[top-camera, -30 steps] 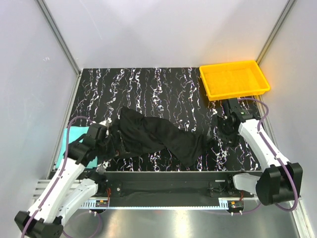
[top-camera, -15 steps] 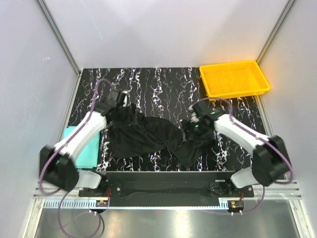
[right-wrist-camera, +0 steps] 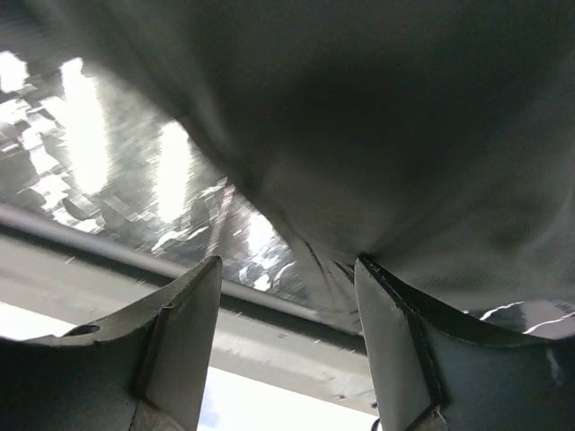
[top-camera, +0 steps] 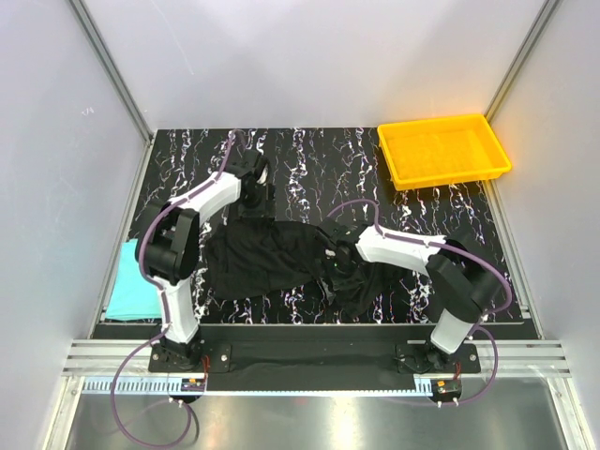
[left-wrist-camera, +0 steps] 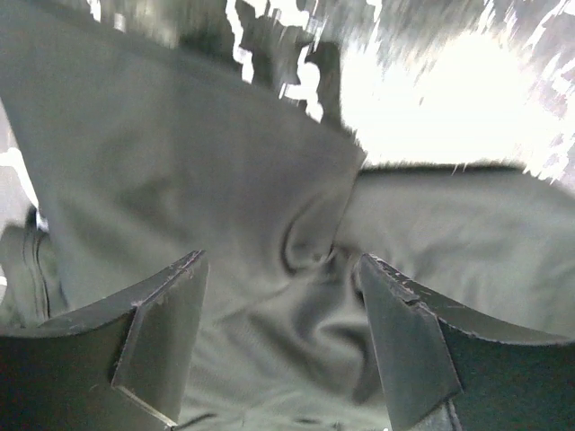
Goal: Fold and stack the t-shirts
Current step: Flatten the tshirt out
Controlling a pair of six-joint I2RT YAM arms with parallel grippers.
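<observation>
Our left claw (left-wrist-camera: 280,265) and right claw (right-wrist-camera: 287,262) straddle black t-shirt (top-camera: 272,258) folds, jaws apart, nothing pinched, likely positioned to spread it flat.

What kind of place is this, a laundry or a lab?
Probably a robot test cell: bare white walls box in a marbled table, a left arm and right arm are bolted along its near edge, and a black shirt lies on it.

The left arm (top-camera: 202,197) and the right arm (top-camera: 394,251) are showing white shells and round black joints. A thin purple cable (top-camera: 352,202) is looping along each one. The left pincer (left-wrist-camera: 280,262) and the right pincer (right-wrist-camera: 287,265) are each carrying two flat, dark grey fingers (left-wrist-camera: 162,332) with slanted tips.
</observation>
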